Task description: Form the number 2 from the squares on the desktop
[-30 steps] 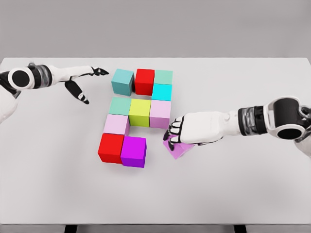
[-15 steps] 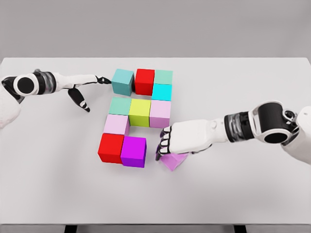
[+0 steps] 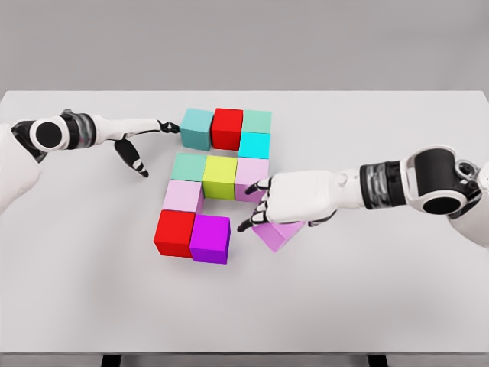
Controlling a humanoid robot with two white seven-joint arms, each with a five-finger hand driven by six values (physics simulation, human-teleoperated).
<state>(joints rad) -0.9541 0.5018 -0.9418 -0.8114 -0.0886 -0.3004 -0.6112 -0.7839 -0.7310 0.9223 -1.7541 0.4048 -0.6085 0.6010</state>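
Several coloured cubes lie grouped on the white table (image 3: 92, 275). The top row is a teal cube (image 3: 196, 128), a red cube (image 3: 228, 128) and a green cube (image 3: 257, 121), with a cyan cube (image 3: 254, 144) below the green. The middle row is teal-green (image 3: 188, 167), yellow-green (image 3: 220, 177) and pale pink (image 3: 249, 174). Below come a pink cube (image 3: 183, 196), a red cube (image 3: 175, 232) and a magenta cube (image 3: 210, 238). My right hand (image 3: 267, 206) covers a tilted violet cube (image 3: 276, 235) right of the magenta one and grips it, forefinger stretched out. My left hand (image 3: 153, 130) is open, one fingertip touching the teal cube's left face.
The table's far edge runs just behind the top row of cubes. The right forearm (image 3: 382, 187) crosses the table from the right, and the left forearm (image 3: 69, 131) comes in at the far left.
The right hand dipped down-left with the violet cube, then came back up and right with it. The left hand reached right and nudged the teal cube against the red one.
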